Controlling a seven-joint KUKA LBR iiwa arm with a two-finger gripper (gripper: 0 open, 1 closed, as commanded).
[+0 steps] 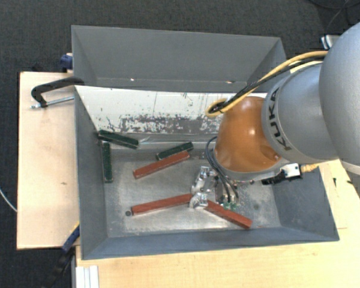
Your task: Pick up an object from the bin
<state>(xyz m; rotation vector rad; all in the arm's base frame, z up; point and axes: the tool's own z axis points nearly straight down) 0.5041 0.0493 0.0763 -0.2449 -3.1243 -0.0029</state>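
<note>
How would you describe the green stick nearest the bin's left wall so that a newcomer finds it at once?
Look at the bin's left wall. Just inside it lies a dark green stick, parallel to that wall. The other green sticks and the red ones all lie crosswise; it alone runs front to back.

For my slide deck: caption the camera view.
Gripper low over a long red-brown stick and a shorter one in the bin.
</note>
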